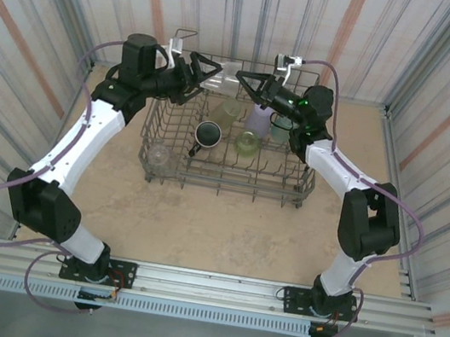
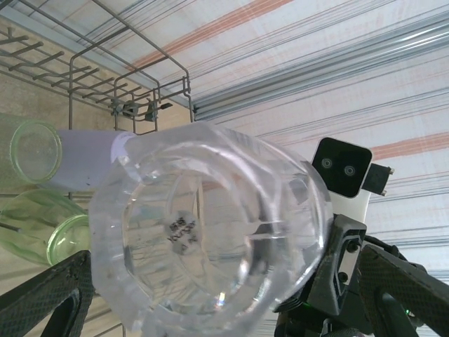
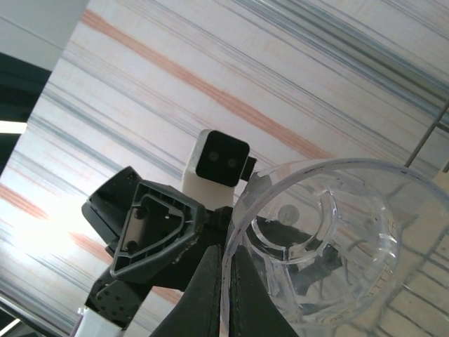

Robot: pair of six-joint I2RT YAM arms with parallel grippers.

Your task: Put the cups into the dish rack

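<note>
Above the back of the dish rack (image 1: pixel 151 134) a clear cup (image 1: pixel 228 76) hangs between my two grippers. My right gripper (image 3: pixel 230 281) is shut on the rim of this clear cup (image 3: pixel 330 239), one finger inside and one outside. My left gripper (image 2: pixel 224 291) is open, and its fingers (image 2: pixel 49 295) stand wide on either side of the clear cup (image 2: pixel 203 239), whose base faces its camera. In the top view the left gripper (image 1: pixel 214 76) and right gripper (image 1: pixel 240 76) nearly meet tip to tip. Inside the rack are a dark mug (image 1: pixel 207 134), a bright green cup (image 1: pixel 247 143), a lavender cup (image 1: pixel 257 120), an olive-yellow cup (image 1: pixel 229 110), a teal cup (image 1: pixel 282 128) and another clear cup (image 1: pixel 159 155).
The rack's tall wire sides and upright tines (image 2: pixel 84 74) lie under and behind the grippers. Striped curtain walls (image 1: pixel 53 10) close in the table on three sides. Bare tan tabletop (image 1: pixel 215 227) lies in front of the rack.
</note>
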